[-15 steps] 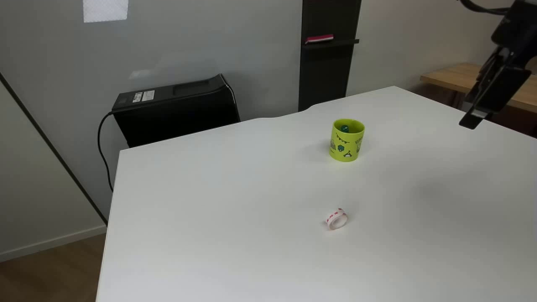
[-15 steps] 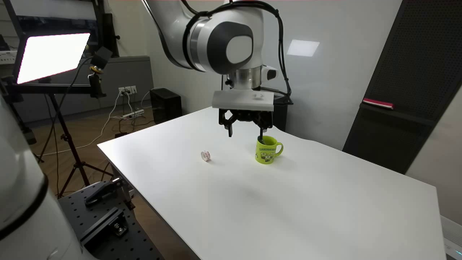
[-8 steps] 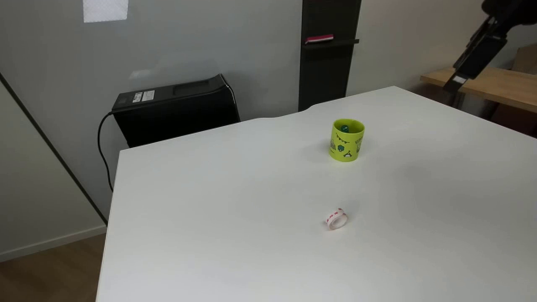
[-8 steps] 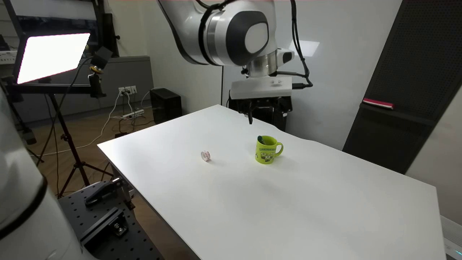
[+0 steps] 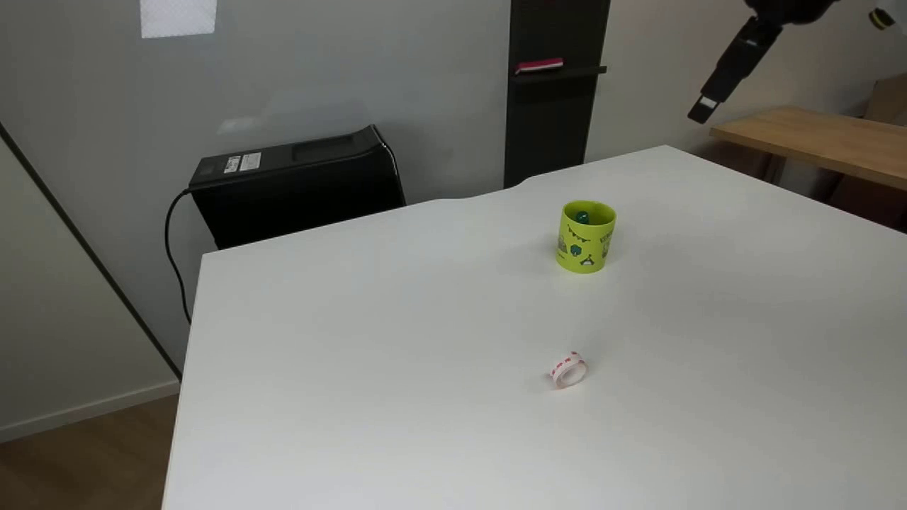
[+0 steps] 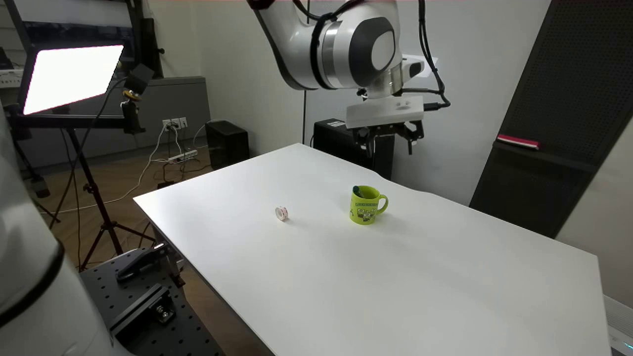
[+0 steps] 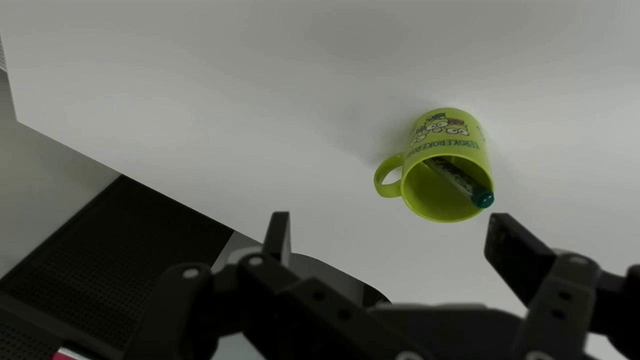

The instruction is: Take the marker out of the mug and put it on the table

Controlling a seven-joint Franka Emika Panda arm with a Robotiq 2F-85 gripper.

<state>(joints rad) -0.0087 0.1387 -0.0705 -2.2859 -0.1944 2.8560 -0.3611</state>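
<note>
The lime-green mug [image 5: 585, 248] stands upright on the white table [image 6: 395, 277]. It shows in both exterior views, with its handle to the right in an exterior view [image 6: 365, 211]. The dark marker leans inside the mug, its green end [image 7: 483, 198] at the rim in the wrist view. My gripper [image 6: 390, 151] is open and empty, well above the table and beyond the mug. In the wrist view the gripper [image 7: 390, 217] has its fingers wide apart, with the mug [image 7: 445, 132] ahead of them and nearer the right finger.
A small pinkish-white tape roll [image 6: 281, 213] lies on the table, apart from the mug. A black box [image 5: 297, 184] stands just behind the table edge. A dark panel [image 6: 554, 123] stands at the back right. A wooden table [image 5: 815, 134] stands beyond the white one.
My open gripper has risen and moved away, leftward in an exterior view and rightward past the mug in an exterior view. The mug, marker and tape roll have not moved.
</note>
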